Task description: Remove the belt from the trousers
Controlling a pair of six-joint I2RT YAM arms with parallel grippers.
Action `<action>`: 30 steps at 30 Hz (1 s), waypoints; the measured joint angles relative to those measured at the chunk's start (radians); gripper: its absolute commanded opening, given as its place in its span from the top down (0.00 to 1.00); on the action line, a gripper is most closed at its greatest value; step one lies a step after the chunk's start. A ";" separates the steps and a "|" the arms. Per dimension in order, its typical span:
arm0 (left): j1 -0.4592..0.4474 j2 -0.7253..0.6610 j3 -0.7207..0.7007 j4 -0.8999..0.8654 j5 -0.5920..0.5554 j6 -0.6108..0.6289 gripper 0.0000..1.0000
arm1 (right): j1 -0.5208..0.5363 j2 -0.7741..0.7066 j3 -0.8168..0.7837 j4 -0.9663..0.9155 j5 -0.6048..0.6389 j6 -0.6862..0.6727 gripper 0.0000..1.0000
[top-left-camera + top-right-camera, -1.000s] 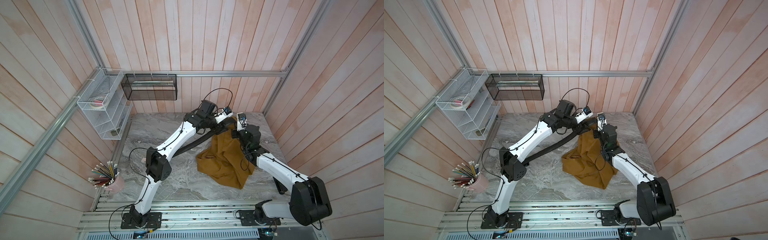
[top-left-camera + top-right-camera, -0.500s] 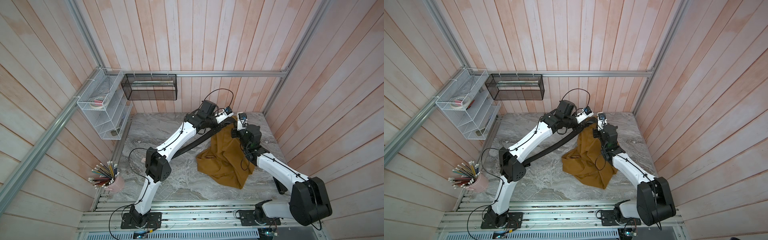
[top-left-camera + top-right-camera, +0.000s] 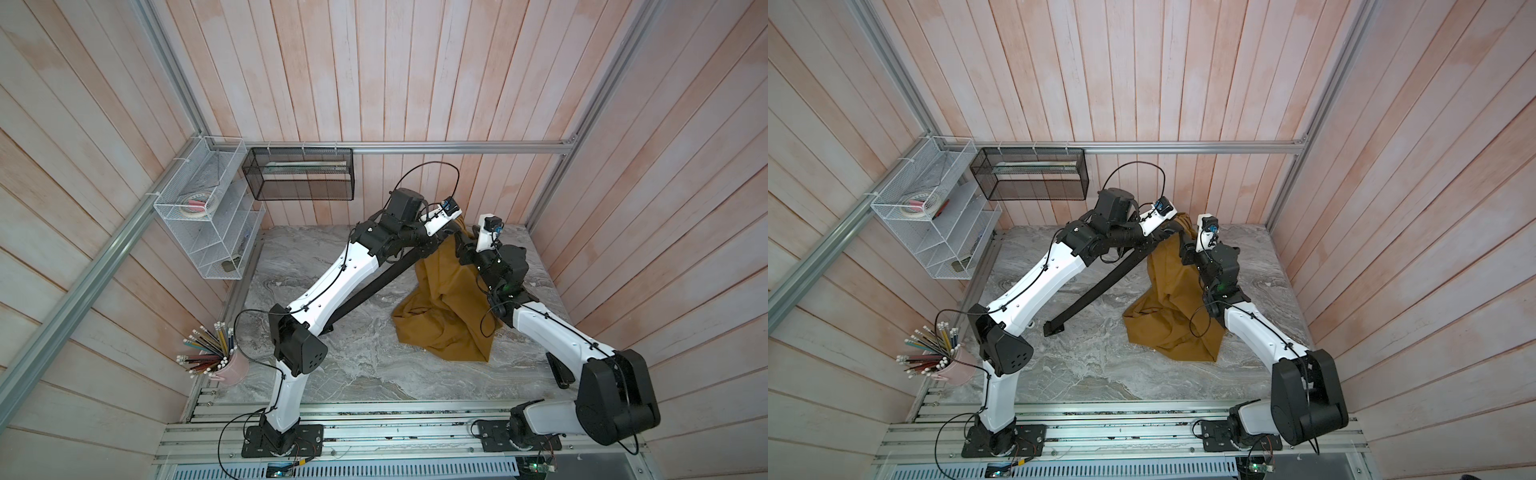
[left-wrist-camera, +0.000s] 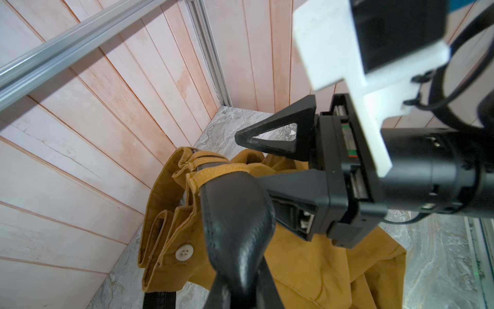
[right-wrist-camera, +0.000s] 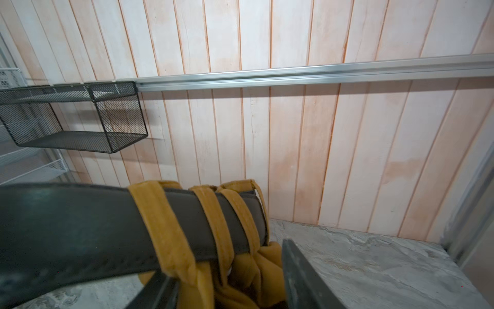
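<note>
Gripping the belt in closed left jaws, right jaws open at the trousers waistband

— What is fixed to the plank walls?
— A white wire-mesh shelf rack, with tape rolls kept on top, and a black mesh basket hung under the aluminium rail.
— And on the grey marbled tabletop?
— A pink cup of pencils is stood at a near corner; a short black rigid bar is laid by the opposite edge
</note>
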 measured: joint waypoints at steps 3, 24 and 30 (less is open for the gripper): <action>0.012 -0.048 -0.055 0.026 0.018 -0.012 1.00 | -0.001 0.047 0.028 0.004 -0.031 0.025 0.43; 0.069 -0.417 -0.342 0.279 0.141 -0.085 1.00 | -0.086 0.292 0.171 -0.241 -0.051 0.162 0.43; 0.161 -0.542 -0.406 0.449 0.141 -0.151 1.00 | -0.101 0.344 0.220 -0.304 -0.041 0.187 0.43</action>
